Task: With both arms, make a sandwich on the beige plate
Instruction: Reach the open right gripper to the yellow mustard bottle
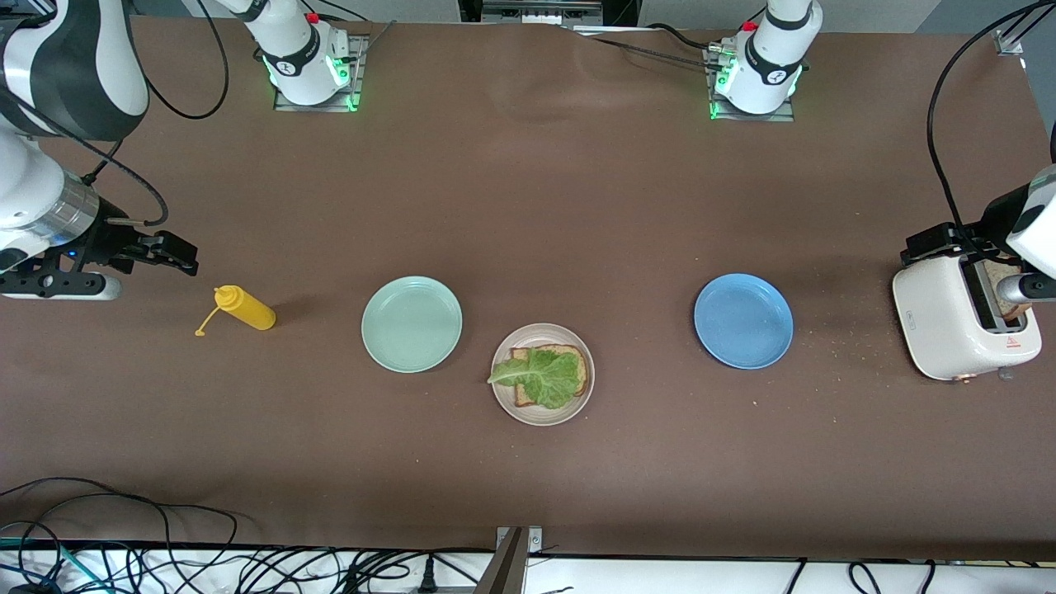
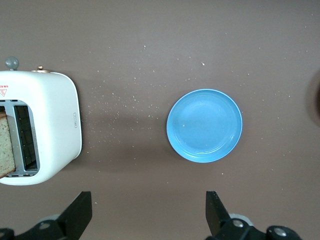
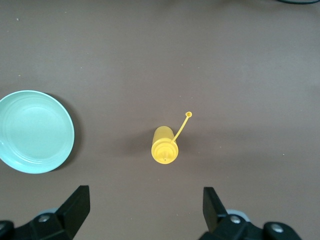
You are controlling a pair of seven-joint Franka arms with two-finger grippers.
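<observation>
On the brown table (image 1: 528,206), the beige plate (image 1: 505,400) sits midway along its length, toward the edge nearest the front camera. On it lies one slice of brown-crusted bread (image 1: 577,367) with a ruffled green lettuce leaf (image 1: 540,376) spread over it, the leaf's tip reaching the plate's rim; no second slice covers it.

A mint-green plate (image 1: 412,323) lies just beside the beige plate, toward the right arm's end and slightly farther from the front camera. A blue plate (image 1: 743,320) lies toward the left arm's end, apart from the beige plate. A yellow squeeze bottle (image 1: 244,308) stands near the right arm's end with its tethered cap (image 1: 200,332) hanging loose. A white toaster (image 1: 957,326) stands at the left arm's end of the table with a slice of bread (image 1: 1006,285) in one slot, and crumbs (image 2: 120,97) are scattered between it and the blue plate.

The right gripper (image 3: 145,212) hovers over the table at its own end, above the squeeze bottle, fingers (image 3: 77,202) spread wide and holding nothing. The left gripper (image 2: 149,212) hangs over the table between the toaster and the blue plate, fingers (image 2: 214,207) also spread wide and empty.
</observation>
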